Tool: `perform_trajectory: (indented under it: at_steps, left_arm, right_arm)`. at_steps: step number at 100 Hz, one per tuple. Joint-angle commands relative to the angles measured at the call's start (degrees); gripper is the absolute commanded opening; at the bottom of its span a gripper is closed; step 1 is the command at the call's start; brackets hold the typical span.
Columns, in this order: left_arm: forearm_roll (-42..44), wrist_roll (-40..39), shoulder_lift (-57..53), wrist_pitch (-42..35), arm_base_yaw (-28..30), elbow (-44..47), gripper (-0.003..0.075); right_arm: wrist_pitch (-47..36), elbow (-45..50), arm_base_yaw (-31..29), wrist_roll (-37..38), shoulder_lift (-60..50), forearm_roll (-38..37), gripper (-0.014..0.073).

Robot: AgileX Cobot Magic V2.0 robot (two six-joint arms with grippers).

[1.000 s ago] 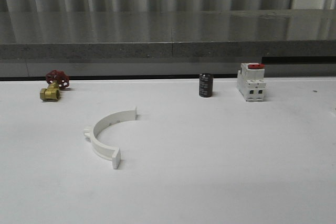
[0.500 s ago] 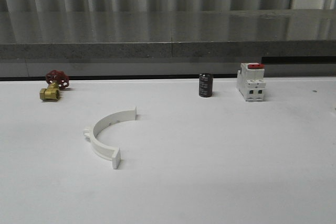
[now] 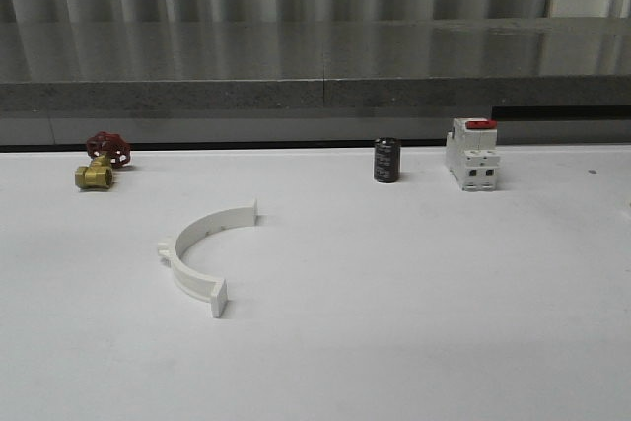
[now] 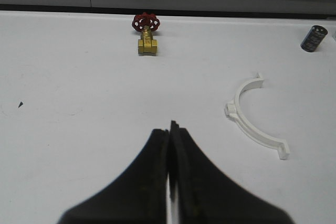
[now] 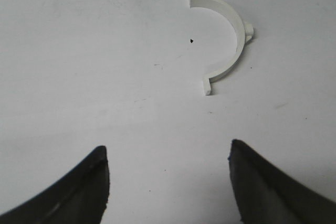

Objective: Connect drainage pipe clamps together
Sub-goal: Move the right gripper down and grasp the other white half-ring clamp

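Observation:
One white half-ring drainage pipe clamp point(image 3: 202, 248) lies flat on the white table, left of centre, its open side facing right. In the left wrist view this clamp point(image 4: 251, 115) sits ahead and to one side of my left gripper point(image 4: 170, 128), which is shut with nothing between its fingers. The same clamp point(image 5: 227, 43) lies flat on the table in the right wrist view, well ahead of my right gripper point(image 5: 168, 153). That gripper stands open, its fingers wide apart over bare table.
A brass valve with a red handwheel point(image 3: 102, 160) sits at the back left. A black cylinder point(image 3: 385, 160) and a white breaker with a red top point(image 3: 471, 154) stand at the back right. A grey ledge point(image 3: 315, 96) runs behind the table.

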Motion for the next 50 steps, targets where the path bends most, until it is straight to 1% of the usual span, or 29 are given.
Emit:
perform_trajectory:
  at_steps: [1, 18, 30, 37, 50]
  left_arm:
    - [-1.2, -0.1, 0.2, -3.9, 0.1, -1.5, -0.0021]
    - [-1.2, -0.1, 0.2, -3.9, 0.1, -1.5, -0.0021]
    - [-1.2, -0.1, 0.2, -3.9, 0.1, -1.5, -0.0021]
    - [-1.2, -0.1, 0.2, -3.9, 0.1, -1.5, -0.0021]
    - [-1.2, -0.1, 0.2, -3.9, 0.1, -1.5, -0.0021]
  right_arm:
    - [-4.3, -3.7, -0.3, -0.2, 4.5, 0.0, 0.0518]
    - [-8.5, -10.2, -0.3, -1.5, 17.3, 0.0, 0.0518]
    - [-9.0, -15.8, -0.5, -6.3, 25.6, 0.0, 0.0518]
    - [-8.0, -19.4, -1.9, -8.4, 30.2, 0.0, 0.0518]
    - [-7.7, -24.5, -6.5, -10.4, 36.7, 0.0, 0.0518]
